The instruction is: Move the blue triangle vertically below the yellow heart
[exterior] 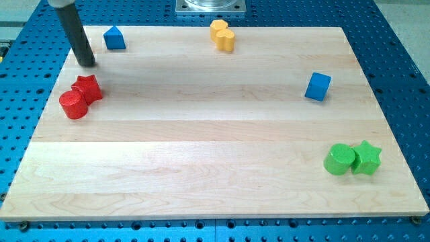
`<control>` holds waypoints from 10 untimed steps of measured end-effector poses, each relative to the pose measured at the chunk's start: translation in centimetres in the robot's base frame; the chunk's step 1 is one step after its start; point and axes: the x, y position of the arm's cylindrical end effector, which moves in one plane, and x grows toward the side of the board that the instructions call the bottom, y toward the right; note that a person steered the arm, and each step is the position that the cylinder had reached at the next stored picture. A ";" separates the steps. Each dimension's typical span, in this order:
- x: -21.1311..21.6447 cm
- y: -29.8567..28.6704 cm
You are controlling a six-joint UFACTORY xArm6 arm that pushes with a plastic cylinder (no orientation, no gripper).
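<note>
Blue triangle (114,38) sits at the board's top-left corner, yellow heart (222,35) mid top edge. No pincer, just the tip (87,64), touching nothing. Risks: triangle slipping off the top edge, or clipping the red star (88,88).

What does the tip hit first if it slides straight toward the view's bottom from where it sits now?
Probably the red star-shaped block: it sits just below my tip with a small gap, the red cylinder touching it beyond. Depth is uncertain, so the tip might only clip the star's edge. The blue triangle lies up-right, off that line.
</note>
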 end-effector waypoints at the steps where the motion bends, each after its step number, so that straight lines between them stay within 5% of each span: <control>1: -3.5 2.9; 2: -2.8 13.0; 4: -8.4 6.7; 5: -8.0 13.9; 6: 3.0 18.0; 7: 8.2 21.1; 8: 4.4 13.8; 9: 0.0 18.3; 10: 3.7 31.2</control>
